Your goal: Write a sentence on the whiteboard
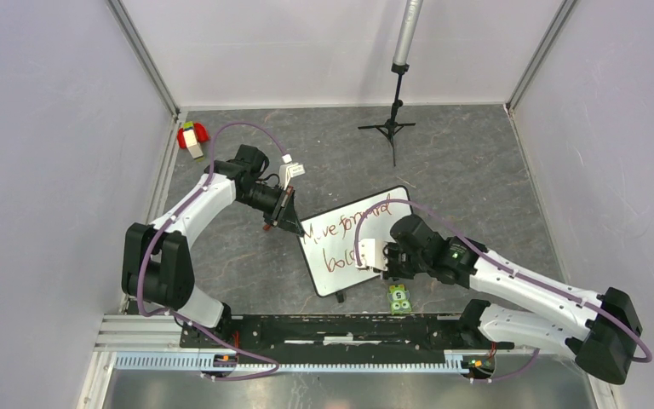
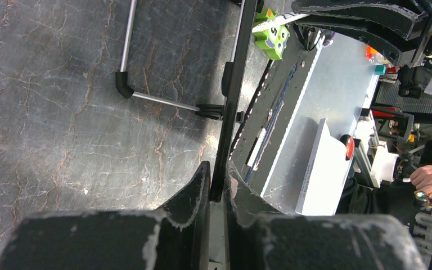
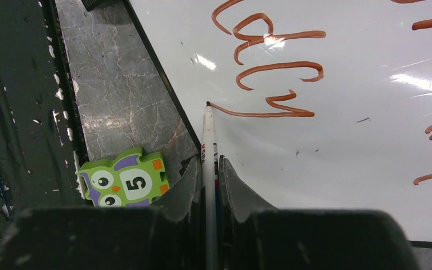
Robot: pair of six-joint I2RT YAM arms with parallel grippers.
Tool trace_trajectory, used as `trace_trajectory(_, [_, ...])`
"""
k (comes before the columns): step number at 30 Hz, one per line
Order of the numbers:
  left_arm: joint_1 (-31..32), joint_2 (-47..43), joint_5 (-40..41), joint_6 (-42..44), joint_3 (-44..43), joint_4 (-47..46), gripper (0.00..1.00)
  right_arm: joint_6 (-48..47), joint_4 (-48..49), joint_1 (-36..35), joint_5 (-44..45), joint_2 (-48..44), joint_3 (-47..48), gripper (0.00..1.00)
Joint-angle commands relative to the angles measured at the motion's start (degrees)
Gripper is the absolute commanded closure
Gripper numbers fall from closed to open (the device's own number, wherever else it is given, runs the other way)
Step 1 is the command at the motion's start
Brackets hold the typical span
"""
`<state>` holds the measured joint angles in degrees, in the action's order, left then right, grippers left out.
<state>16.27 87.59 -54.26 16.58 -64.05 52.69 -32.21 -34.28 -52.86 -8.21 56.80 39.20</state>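
Tabletop (image 1: 477, 170): grey, matte and stone-veined, is spreading between pale, smooth walls.
Whiteboard (image 1: 338, 278): glossy white, round-cornered, with a thin black rim, is sitting mid-table on a thin silver metal stand with black joints; its long axis is running from my left side toward the far right.
Sentence (image 1: 341, 228): thin reddish-brown script is running in 2 lines along that axis.
Left gripper (image 1: 288, 213): I am pinching the board's left rim edge-on, my jaws nearly together around it.
Right gripper (image 3: 208, 169): I am clamping a slim white marker (image 3: 208, 135), its tip touching the board at a stroke in the lower line.
Owl tile (image 3: 125, 184): green, flat and showing a 5, is lying just beside the board's near edge.
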Motion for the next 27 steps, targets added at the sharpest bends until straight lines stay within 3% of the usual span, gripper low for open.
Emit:
trace_trajectory(1, [0.3,0.7,1.9,3.3,-1.4,-1.3,0.98,0.8,2.7,-0.1,-0.4,0.0,2.6,1.0])
trace_trajectory(6, [0.3,0.9,1.7,3.4,-1.4,-1.2,0.98,1.0,1.2,-0.2,-1.0,-3.5,4.3,1.0])
trace_trajectory(16, [0.4,1.2,1.5,3.4,-1.8,-1.3,0.98,-0.3,-3.3,-0.1,6.9,-5.2,3.8,1.0])
trace_trajectory(27, [0.4,1.2,2.1,3.4,-1.7,-1.3,0.98,-1.6,0.5,-0.1,13.1,-2.9,-0.8,1.0])
